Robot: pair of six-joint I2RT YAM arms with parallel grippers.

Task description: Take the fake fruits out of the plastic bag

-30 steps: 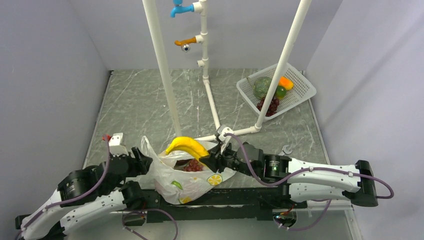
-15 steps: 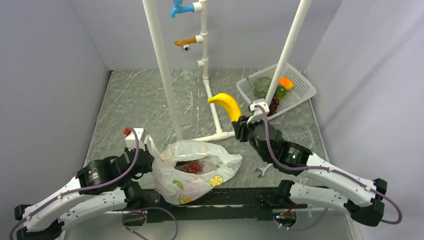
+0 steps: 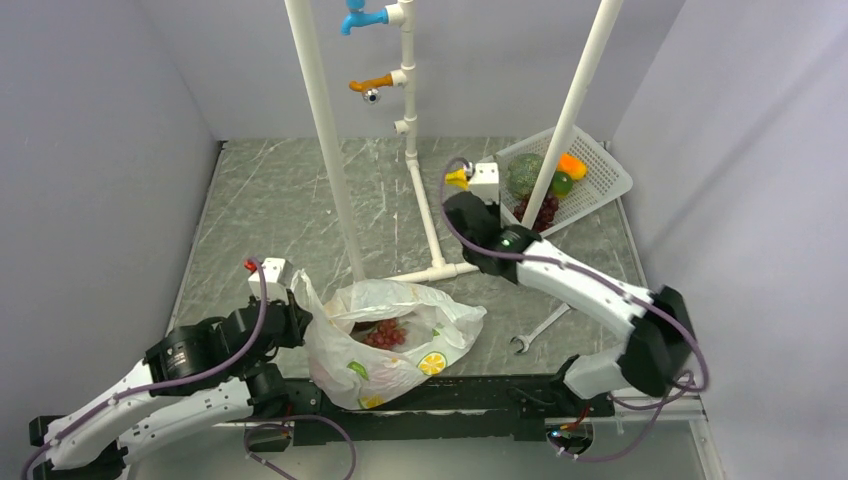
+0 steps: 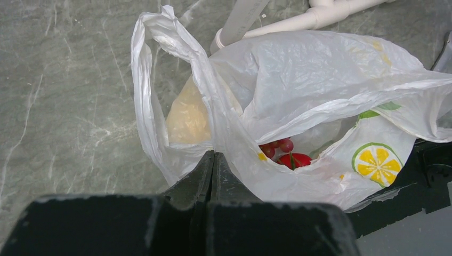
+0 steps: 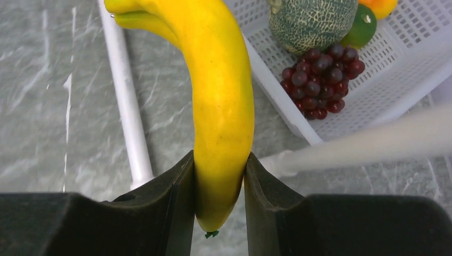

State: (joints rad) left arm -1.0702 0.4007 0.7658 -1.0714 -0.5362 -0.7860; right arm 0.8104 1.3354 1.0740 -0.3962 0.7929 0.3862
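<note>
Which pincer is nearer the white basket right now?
Right. The right pincer, gripping the banana, hovers just beside the white basket at the table's far side. The left pincer pinches the plastic bag near the front edge, far from it.

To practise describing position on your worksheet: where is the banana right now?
The banana is clamped in the right tool, just right of centre in the top view, just left of the white basket.

Far left: open counter (image 3: 270, 210) for you.
Centre: upright pipes (image 3: 322, 120) block you.
Far right: slanted pipe (image 3: 574, 100) crosses before basket (image 3: 605, 190).
Near centre: plastic bag (image 3: 400, 345) in your way.
</note>
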